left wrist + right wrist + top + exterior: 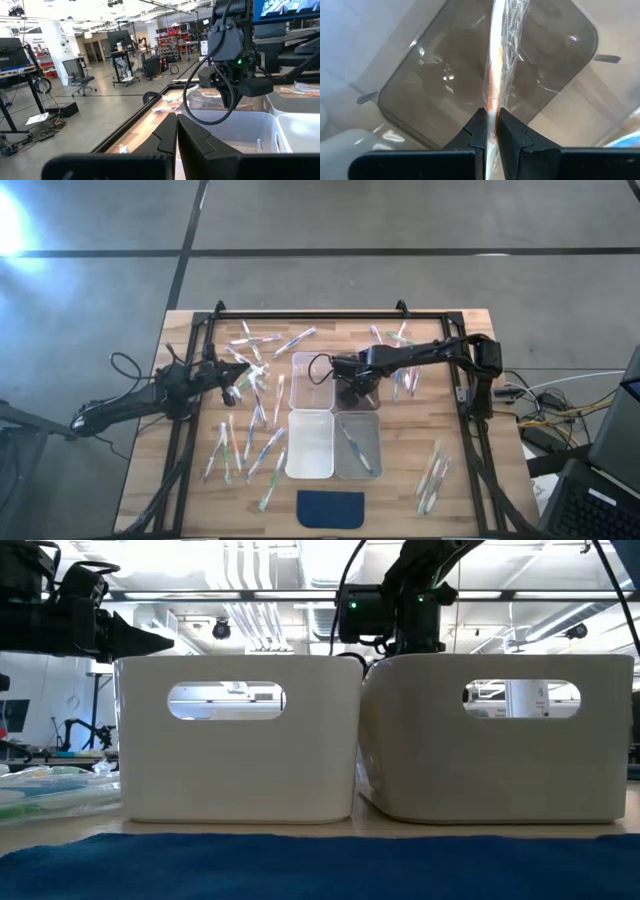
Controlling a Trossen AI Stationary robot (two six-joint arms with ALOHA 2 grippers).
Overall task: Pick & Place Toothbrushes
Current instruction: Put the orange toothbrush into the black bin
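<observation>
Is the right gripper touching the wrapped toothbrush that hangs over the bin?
Touching. In the right wrist view the right gripper has its two dark fingers shut on the wrapped toothbrush, which passes between them with no gap, above the clear bin.

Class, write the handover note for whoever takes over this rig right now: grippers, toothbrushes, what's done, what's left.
Right gripper: shut on a wrapped toothbrush, held above the far right bin.
Left gripper: shut, empty, over the left scatter.
Done: one toothbrush in the near right bin.
Left: drop the held one; many loose toothbrushes lie on the table, left, far side and near right.
</observation>
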